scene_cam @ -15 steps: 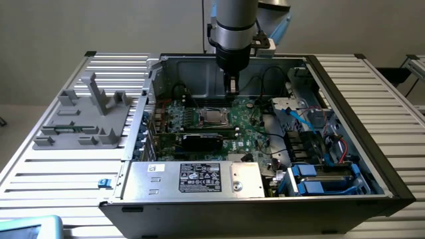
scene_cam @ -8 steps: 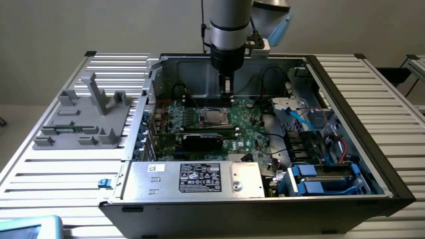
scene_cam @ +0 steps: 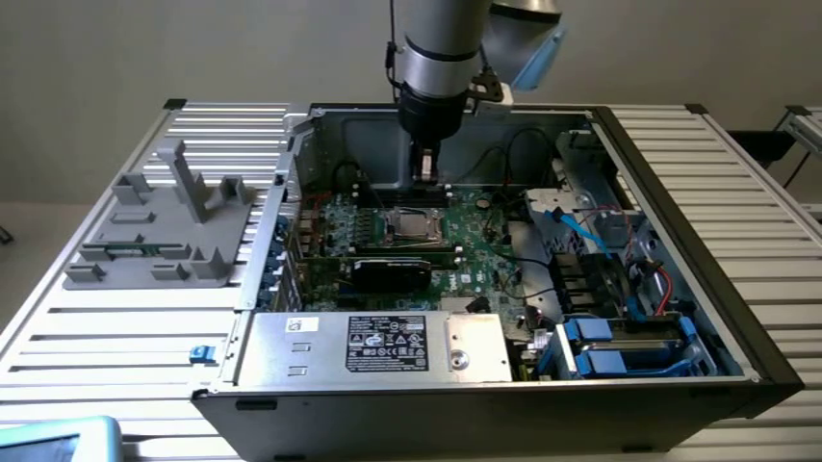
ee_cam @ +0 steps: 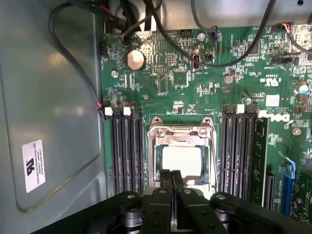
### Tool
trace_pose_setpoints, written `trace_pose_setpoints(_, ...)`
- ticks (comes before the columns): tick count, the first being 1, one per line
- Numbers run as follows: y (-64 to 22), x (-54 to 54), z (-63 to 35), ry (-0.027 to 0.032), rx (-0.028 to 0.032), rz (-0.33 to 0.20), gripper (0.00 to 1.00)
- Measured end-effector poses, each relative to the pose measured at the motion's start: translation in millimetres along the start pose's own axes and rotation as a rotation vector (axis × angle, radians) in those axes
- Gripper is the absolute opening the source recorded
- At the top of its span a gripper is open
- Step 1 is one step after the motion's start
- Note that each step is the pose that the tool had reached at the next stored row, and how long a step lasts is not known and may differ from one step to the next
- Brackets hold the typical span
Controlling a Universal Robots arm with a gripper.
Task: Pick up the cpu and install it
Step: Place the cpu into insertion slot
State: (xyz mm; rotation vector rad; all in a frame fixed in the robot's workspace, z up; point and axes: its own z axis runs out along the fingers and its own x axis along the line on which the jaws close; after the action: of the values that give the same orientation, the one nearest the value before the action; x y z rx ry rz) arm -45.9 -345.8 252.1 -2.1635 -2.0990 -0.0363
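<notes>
inside the open case point(scene_cam: 488, 414), the gripper point(scene_cam: 425, 180) hangs over the motherboard point(scene_cam: 482, 252), its fingers point(ee_cam: 166, 183) pressed together and holding nothing. the cpu point(ee_cam: 181, 161) lies flat in the socket point(ee_cam: 158, 132), between the memory slots point(ee_cam: 126, 151), close below the fingertips.

A robotics lab: opened computer case point(scene_cam: 488, 409) on a slatted metal table point(scene_cam: 103, 332), robot arm point(scene_cam: 444, 48) above.
</notes>
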Motion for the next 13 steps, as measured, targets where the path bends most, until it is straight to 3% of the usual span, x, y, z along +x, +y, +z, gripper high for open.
trace_pose_setpoints(13,-23.4,-3.3,24.2,-0.0029,-0.002,0.004,0.12)
